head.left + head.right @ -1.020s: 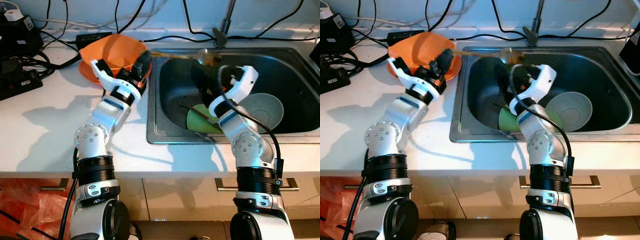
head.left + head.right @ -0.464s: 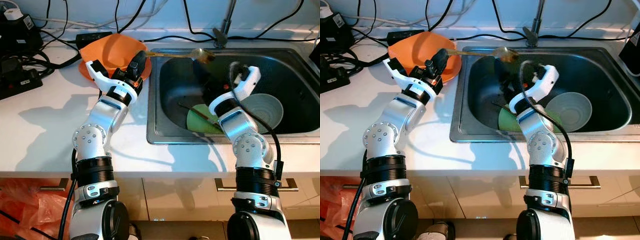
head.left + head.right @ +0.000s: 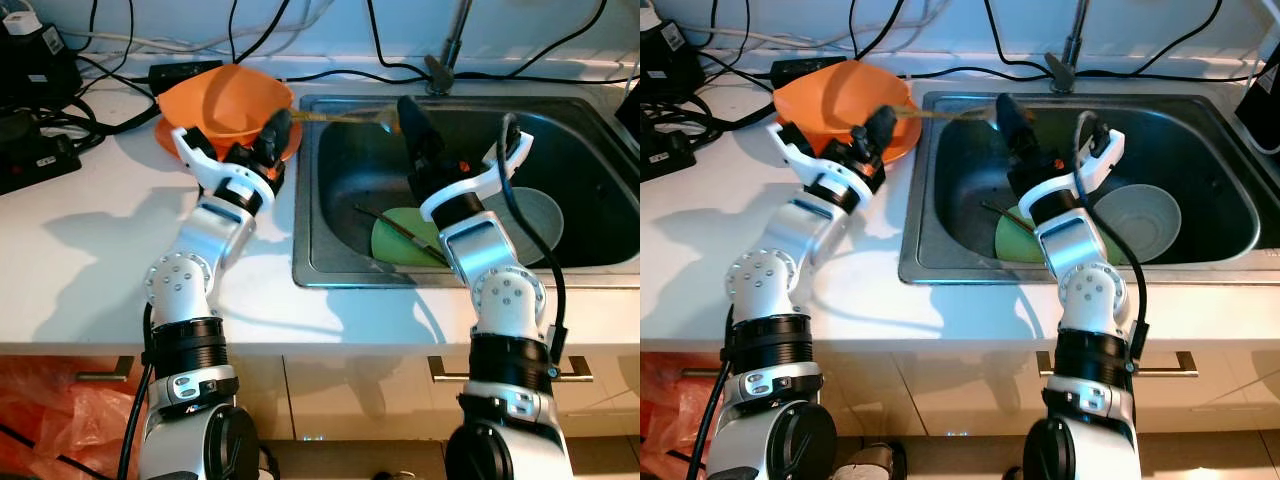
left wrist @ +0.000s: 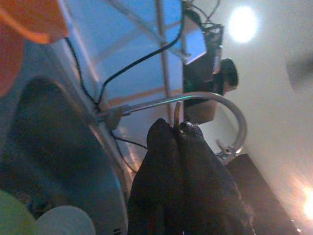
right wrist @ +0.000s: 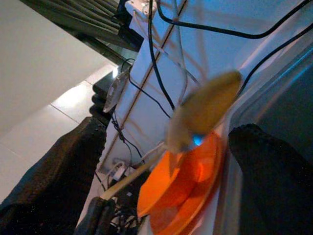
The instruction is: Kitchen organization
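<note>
A wooden spoon (image 3: pixel 345 116) hangs level over the back left corner of the steel sink (image 3: pixel 304 268), its handle toward the orange bowl (image 3: pixel 225 100). My left gripper (image 3: pixel 276 126) is shut on the handle end, beside the bowl's rim. In the left wrist view the fingertips (image 4: pixel 171 129) press together on the thin handle. My right gripper (image 5: pixel 171 129) is raised above the sink and stands open, with the spoon's bowl (image 5: pixel 205 110) between its wide-spread fingers, not touched. One of its black fingers (image 3: pixel 414 130) points up at the spoon's bowl.
A green plate (image 3: pixel 398 238) with a brown stick on it and a pale bowl (image 3: pixel 540 222) lie in the sink. The faucet (image 3: pixel 452 45) rises behind. Black cables and power bricks (image 3: pixel 30 80) crowd the counter's back left. Bare white counter (image 3: pixel 90 250) lies in front.
My right gripper has turned and risen, its fingers now pointing up around the spoon's bowl. The left gripper has drawn the spoon slightly to the left.
</note>
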`<state>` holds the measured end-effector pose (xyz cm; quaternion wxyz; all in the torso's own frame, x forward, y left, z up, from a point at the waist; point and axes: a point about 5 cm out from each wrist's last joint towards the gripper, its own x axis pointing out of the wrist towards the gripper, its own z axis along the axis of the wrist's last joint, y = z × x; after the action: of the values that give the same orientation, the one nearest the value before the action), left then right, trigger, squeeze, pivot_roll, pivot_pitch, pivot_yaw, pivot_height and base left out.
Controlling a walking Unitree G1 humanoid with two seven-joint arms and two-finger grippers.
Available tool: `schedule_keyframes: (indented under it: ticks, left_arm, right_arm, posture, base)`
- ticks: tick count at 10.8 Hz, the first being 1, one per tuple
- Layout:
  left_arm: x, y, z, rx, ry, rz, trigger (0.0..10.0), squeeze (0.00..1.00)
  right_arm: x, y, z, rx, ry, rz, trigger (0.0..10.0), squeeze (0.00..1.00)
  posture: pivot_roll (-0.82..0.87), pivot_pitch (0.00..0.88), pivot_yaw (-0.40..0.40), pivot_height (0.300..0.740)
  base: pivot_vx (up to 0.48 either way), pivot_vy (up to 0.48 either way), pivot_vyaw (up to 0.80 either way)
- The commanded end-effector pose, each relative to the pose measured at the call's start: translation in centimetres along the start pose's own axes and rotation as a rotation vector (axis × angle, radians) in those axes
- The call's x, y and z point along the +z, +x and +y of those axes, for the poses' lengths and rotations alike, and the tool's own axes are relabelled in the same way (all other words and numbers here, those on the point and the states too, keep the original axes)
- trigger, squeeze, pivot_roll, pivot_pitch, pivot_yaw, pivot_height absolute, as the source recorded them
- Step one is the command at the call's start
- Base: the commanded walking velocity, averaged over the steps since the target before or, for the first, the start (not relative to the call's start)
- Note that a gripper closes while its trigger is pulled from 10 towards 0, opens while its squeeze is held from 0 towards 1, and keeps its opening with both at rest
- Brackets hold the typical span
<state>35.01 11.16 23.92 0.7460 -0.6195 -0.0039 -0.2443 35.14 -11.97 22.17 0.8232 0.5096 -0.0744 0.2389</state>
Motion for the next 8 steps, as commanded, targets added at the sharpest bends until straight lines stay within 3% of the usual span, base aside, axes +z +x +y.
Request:
schedule_keyframes:
  ticks: [1, 5, 8]
  left_arm:
    - [-1.0, 0.1, -0.3, -0.011, -0.025, 0.016, 0.0, 0.0]
    - [-1.7, -0.1, -1.0, -0.029, -0.043, 0.032, 0.0, 0.0]
    - [-2.0, -0.4, -0.7, -0.012, -0.047, 0.037, 0.0, 0.0]
  right_arm:
    - [0.1, 0.3, 0.4, 0.02, 0.028, -0.01, 10.0, 0.0]
    - [-1.3, 1.3, -0.4, 0.011, 0.069, 0.024, 10.0, 0.0]
    - [-1.0, 2.6, 0.7, 0.081, 0.07, 0.01, 10.0, 0.0]
  posture:
    - [0.05, 0.113, 0.002, 0.74]
    - [0.05, 0.123, -0.01, 0.74]
    - [0.06, 0.129, -0.018, 0.74]
  base:
    - [0.0, 0.0, 0.0]
    - [0.0, 0.0, 0.0]
    - [0.0, 0.0, 0.0]
